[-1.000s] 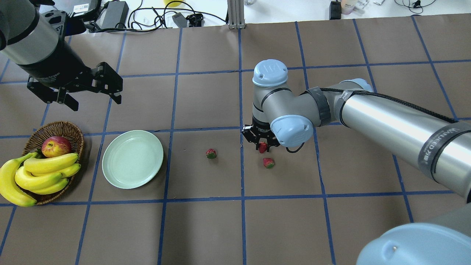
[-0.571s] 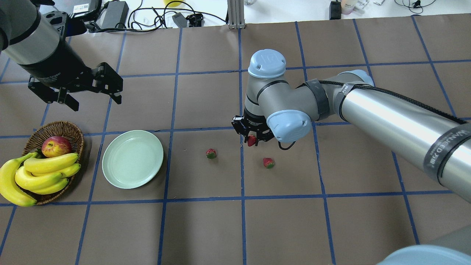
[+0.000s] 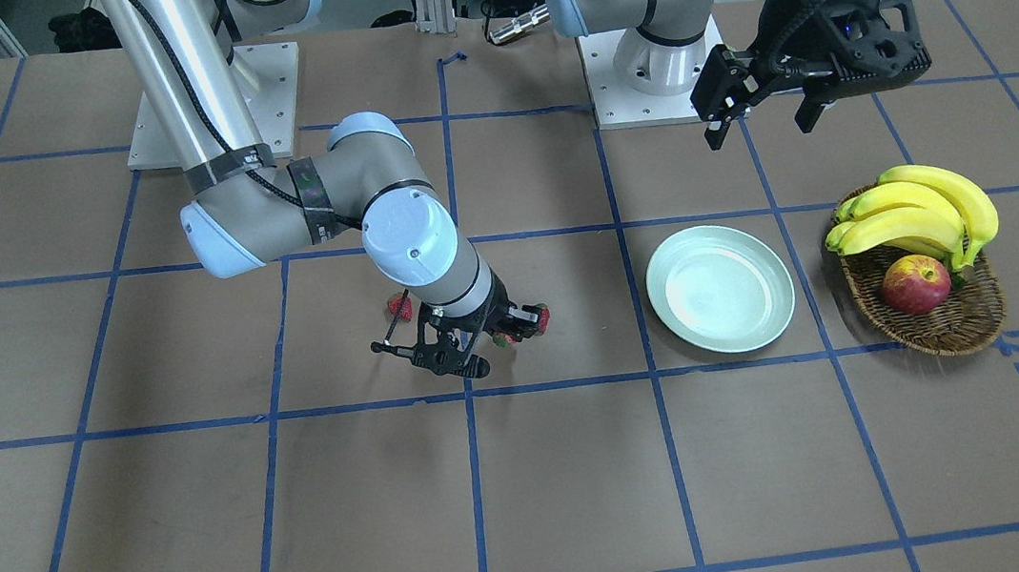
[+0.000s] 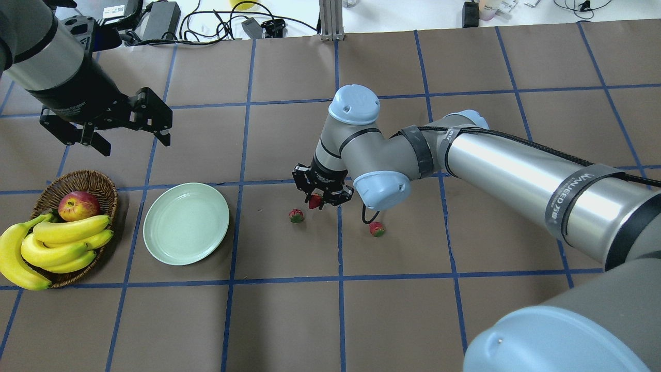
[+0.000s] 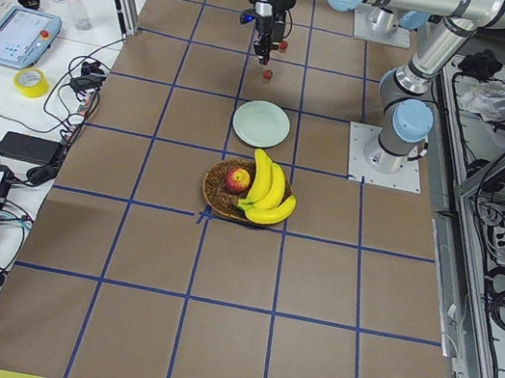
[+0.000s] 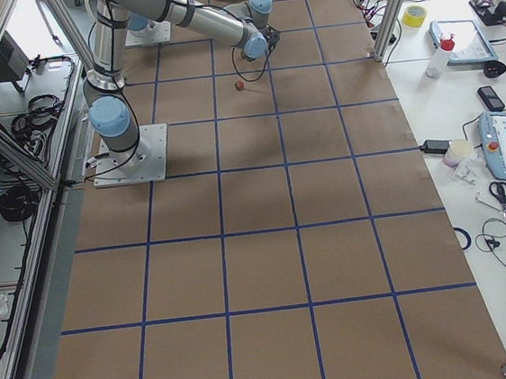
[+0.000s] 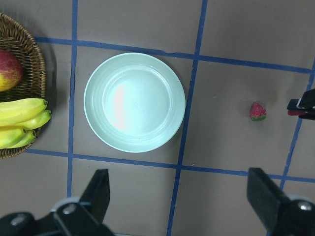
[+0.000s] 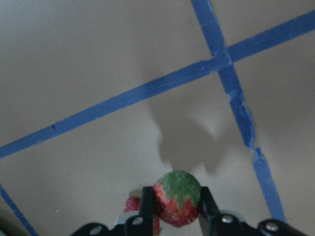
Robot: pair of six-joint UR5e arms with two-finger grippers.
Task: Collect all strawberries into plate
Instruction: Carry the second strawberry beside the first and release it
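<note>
Arm [image 4: 516,170] on the robot's right ferrying one strawberry [image 8: 177,204] toward a bare plate [image 4: 186,223].

None of the three berries is in the plate yet. High above the plate the left gripper [image 4: 132,140] hangs with jaws spread, carrying nothing. Well off the plate's side away from the basket [image 4: 77,178], the right gripper [image 4: 316,200] is clamped on its berry, held in the air. A second strawberry [image 4: 296,215] lies between it and the plate, a third strawberry [image 4: 377,229] farther out. A low pass could knock that second one. The pinch looks narrow, so the round fruit might slip, or bounce over the shallow rim if dropped from height.
</note>
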